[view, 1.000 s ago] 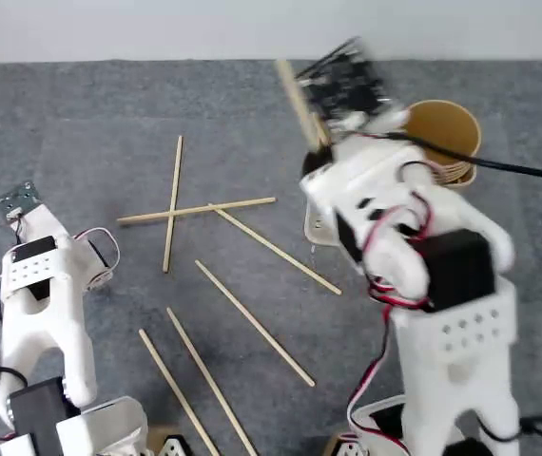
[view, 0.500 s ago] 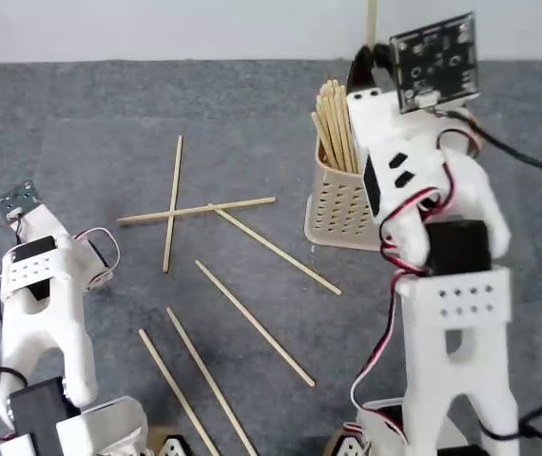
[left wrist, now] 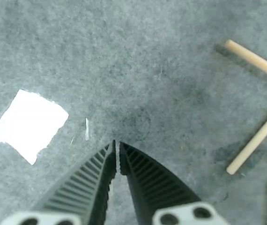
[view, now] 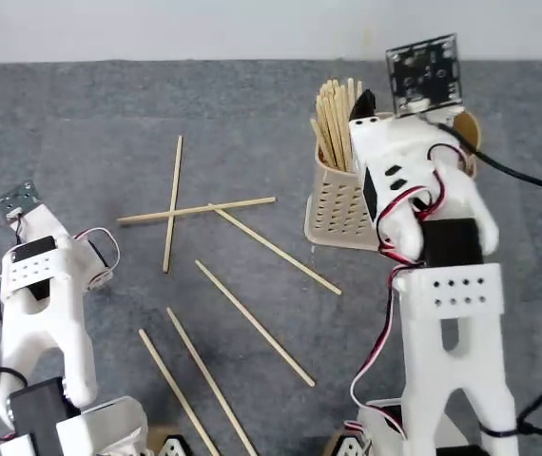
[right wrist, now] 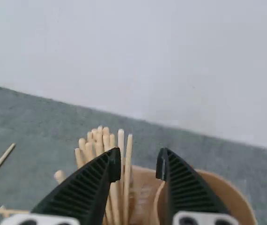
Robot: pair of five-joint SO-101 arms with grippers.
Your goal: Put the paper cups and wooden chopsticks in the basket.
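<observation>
Right hand spread over the basket, left hand pressed together.
High view: the basket stands on the grey worktop with a bundle of chopsticks upright in it; the right arm stands just beside it, and a cup is partly hidden behind that arm; loose chopsticks lie scattered between the arms. Left wrist view: the left hand hangs over the worktop near a white paper scrap. Right wrist view: the right hand grips nothing, above the bundle tips and cup rim.
</observation>
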